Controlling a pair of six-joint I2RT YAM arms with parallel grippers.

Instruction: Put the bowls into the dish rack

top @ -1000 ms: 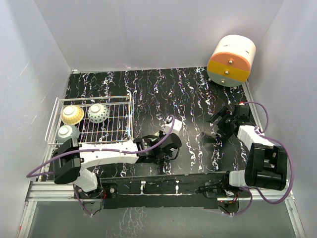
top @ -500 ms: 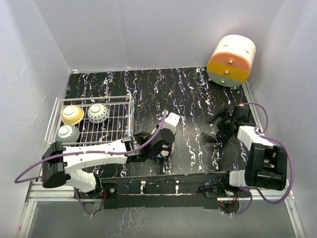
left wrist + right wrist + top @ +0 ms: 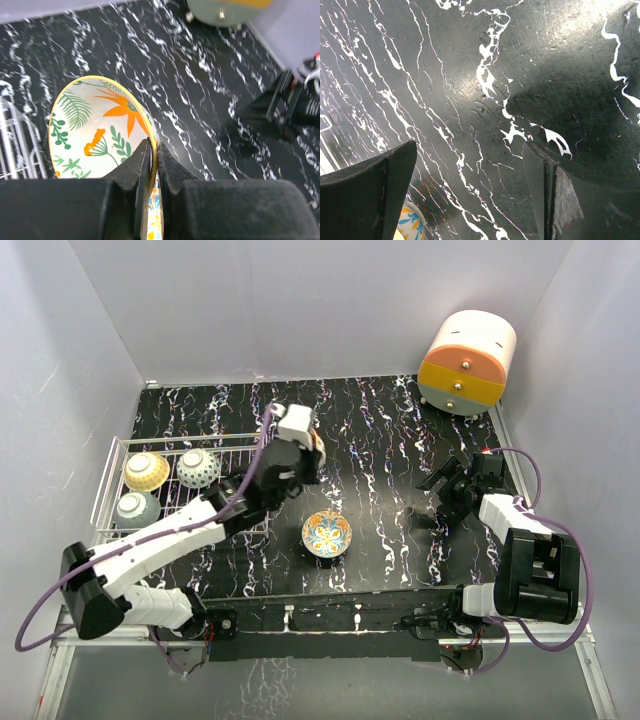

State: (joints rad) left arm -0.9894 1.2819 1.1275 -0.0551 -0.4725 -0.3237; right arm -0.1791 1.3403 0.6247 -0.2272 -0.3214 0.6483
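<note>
Three bowls (image 3: 198,468) sit in the dish rack (image 3: 236,476), one bowl (image 3: 327,534) on the table (image 3: 400,430).

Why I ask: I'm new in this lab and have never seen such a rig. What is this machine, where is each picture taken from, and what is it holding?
These are two robot arms bolted at the table's near edge, each ending in a two-finger pincer. The wide picture comes from a fixed camera above and behind them. The other two come from a camera on each wrist, looking past that arm's own fingers. On the black marbled table stand a white wire dish rack with three bowls inside, an orange-and-cream drawer unit at the far right, and one patterned bowl loose in the middle. The left pincer is shut on the rim of a flowered bowl, held in the air near the rack's right side. The right pincer is open and holds nothing.
</note>
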